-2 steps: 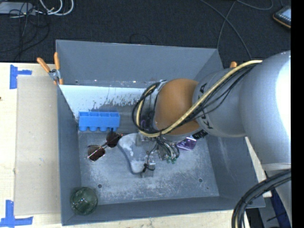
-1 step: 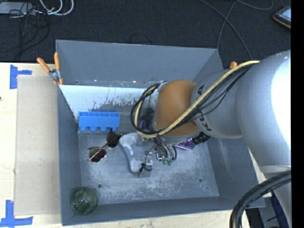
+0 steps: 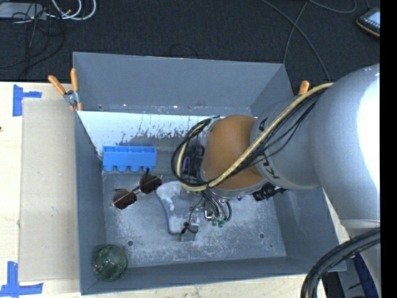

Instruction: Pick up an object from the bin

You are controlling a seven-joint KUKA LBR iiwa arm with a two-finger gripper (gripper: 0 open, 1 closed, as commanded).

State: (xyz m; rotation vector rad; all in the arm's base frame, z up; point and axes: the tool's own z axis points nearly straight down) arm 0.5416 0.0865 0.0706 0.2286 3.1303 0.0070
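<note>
Reaches into the bin (image 3: 87, 185) from 3 o'clock, with an orange cover (image 3: 229, 151) and looped cables (image 3: 186, 160) at the wrist. Hangs low over the floor with the gripper (image 3: 188, 226) near the bin's centre, a little toward 6 o'clock. Sits right at the 5 o'clock end of a white lump (image 3: 167, 198): pale, bent, soft-looking, stretched from 11 to 5 o'clock across the floor. Touching it or just above it: not to be made out. Apart or together: not to be made out either, being tucked under wrist and wires.

Just at 10 o'clock of the lump, dark sunglasses (image 3: 136, 191) with brownish lenses, one lens close to the lump's upper end. Farther toward 11 o'clock, a blue block (image 3: 129, 158) with a row of rounded bumps along its lower edge, lying at the foot of the back wall. Well apart, down in the 7 o'clock corner, a green glass ball (image 3: 110, 261). Whitish scuffs over the floor around the lump and below the gripper.
</note>
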